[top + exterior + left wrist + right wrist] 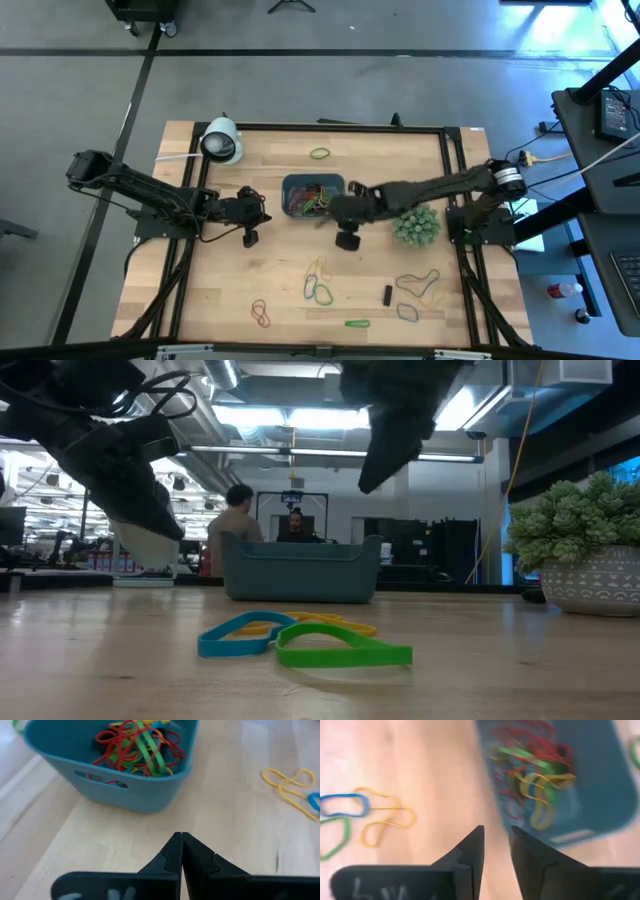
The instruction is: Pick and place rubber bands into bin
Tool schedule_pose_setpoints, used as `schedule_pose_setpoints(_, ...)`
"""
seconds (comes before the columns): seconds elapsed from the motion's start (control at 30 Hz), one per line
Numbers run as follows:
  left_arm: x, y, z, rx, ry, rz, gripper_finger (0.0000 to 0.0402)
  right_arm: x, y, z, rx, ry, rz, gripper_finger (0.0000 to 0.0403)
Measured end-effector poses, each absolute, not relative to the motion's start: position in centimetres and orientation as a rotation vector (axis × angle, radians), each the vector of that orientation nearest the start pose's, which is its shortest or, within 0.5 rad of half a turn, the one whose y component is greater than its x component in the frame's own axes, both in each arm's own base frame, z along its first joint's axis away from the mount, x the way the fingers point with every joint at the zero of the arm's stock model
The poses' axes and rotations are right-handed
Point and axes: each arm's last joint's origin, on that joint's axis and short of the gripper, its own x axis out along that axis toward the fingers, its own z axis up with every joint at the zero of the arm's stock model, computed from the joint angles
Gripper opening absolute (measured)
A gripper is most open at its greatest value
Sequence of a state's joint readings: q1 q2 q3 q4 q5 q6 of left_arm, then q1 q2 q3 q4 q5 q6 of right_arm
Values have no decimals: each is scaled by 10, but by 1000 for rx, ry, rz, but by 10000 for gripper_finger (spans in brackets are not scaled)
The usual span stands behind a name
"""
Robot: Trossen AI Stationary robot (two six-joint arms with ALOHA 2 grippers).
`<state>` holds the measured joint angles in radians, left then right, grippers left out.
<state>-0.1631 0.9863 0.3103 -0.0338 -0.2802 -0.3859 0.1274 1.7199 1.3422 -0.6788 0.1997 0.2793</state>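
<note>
The blue-teal bin (pixel 313 195) stands at mid table and holds a tangle of red, green and yellow rubber bands (pixel 135 745). More rubber bands lie loose on the wood. A yellow, blue and green group (pixel 318 282) is near the middle, a red one (pixel 261 313) sits by the near edge, and a green one (pixel 320 153) is at the far side. My left gripper (pixel 181 837) hovers shut just left of the bin. My right gripper (pixel 496 832) hangs above the table at the bin's near right corner, slightly open, with nothing between its fingers.
A spiky green plant (pixel 416 225) in a white pot stands right of the bin, under my right arm. A white dome (pixel 222 140) sits at the far left. A small black block (pixel 388 295) and more bands (pixel 420 290) lie near right. People show in the room beyond.
</note>
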Motion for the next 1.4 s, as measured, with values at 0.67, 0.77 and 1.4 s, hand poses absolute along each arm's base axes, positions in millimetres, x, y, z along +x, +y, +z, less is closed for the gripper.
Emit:
schedule_pose_setpoints(0.67, 202, -83, 196, -91, 902, 119, 2, 317, 85, 179, 124, 686, -26, 4)
schedule_pose_setpoints(0.77, 210, -104, 199, -64, 952, 85, 3, 315, 84, 178, 127, 687, -29, 10)
schedule_pose_setpoints(1.4, 214, -187, 183, -190, 1092, -88, 90, 316, 85, 179, 107, 679, -20, 25)
